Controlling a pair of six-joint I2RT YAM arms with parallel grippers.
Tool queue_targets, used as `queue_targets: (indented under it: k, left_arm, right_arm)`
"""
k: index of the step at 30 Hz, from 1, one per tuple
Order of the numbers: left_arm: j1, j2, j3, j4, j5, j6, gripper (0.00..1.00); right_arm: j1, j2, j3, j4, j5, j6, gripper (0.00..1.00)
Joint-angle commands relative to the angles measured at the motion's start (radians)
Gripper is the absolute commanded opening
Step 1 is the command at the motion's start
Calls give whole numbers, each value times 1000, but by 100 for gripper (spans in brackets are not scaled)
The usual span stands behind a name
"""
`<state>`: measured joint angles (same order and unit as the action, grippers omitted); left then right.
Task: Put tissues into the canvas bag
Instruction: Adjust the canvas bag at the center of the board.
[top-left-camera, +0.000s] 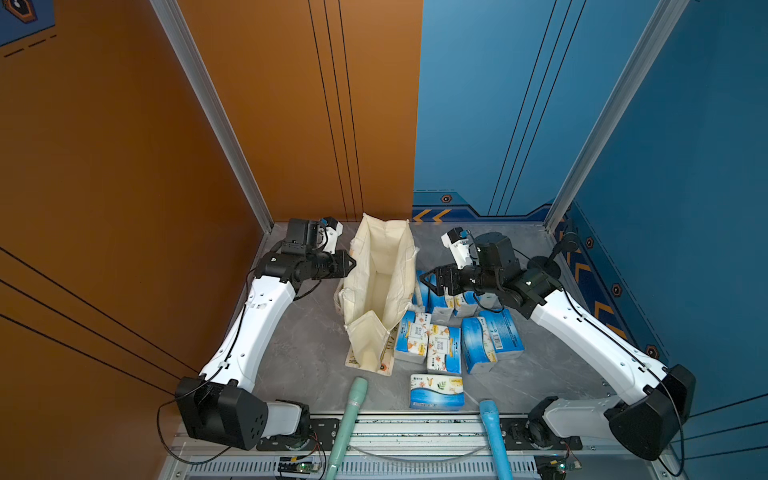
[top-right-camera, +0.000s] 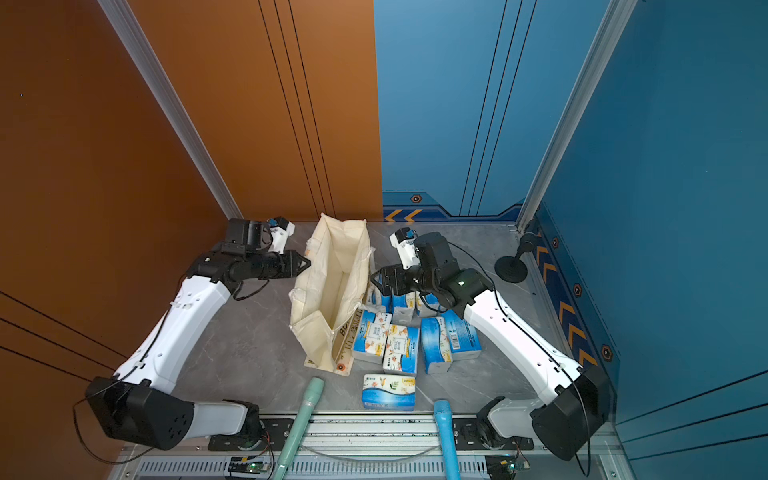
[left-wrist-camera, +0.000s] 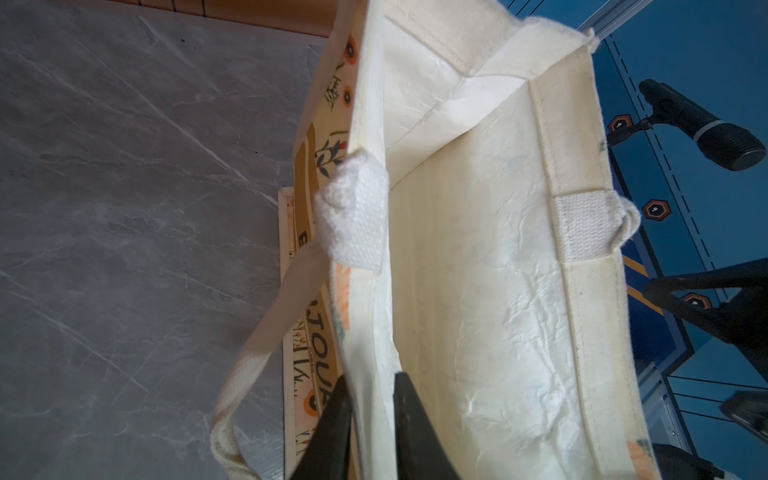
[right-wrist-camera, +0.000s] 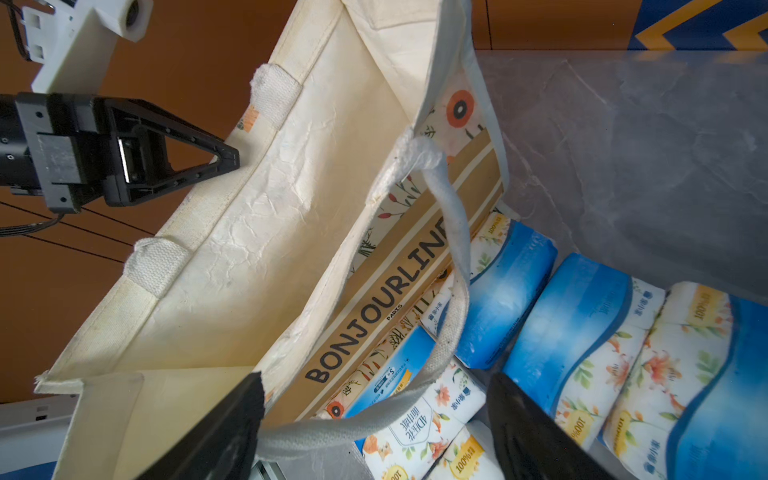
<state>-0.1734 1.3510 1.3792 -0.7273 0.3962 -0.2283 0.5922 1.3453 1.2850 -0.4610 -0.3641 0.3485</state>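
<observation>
The canvas bag (top-left-camera: 368, 332) stands open-mouthed on the worktop (top-left-camera: 299, 353), lower centre in both top views. The tissue packs (top-left-camera: 444, 347) lie clustered just to its right, and none shows inside. The left end effector (left-wrist-camera: 372, 415) has its fingers nearly together on either side of the bag's wall at the rim. Whether it truly pinches the cloth, I cannot tell. The right end effector (right-wrist-camera: 374, 399) gapes wide and empty over the packs, with a bag handle (right-wrist-camera: 453, 249) drooping between its fingers. The packs look light, squashy and slick-wrapped, probably best squeezed across the narrow sides at mid-length. The bag looks floppy.
</observation>
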Motion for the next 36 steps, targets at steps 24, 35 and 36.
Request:
queue_targets:
  k: [24, 35, 36]
  left_arm:
    - [-27, 24, 5, 20, 110, 18, 3]
    - [-104, 13, 20, 17, -179, -2, 0]
    - [-116, 10, 24, 12, -225, -4, 0]
  right_arm:
    - [38, 225, 156, 53, 87, 43, 53]
    - [44, 238, 190, -7, 152, 3, 27]
    - [43, 236, 192, -15, 166, -4, 27]
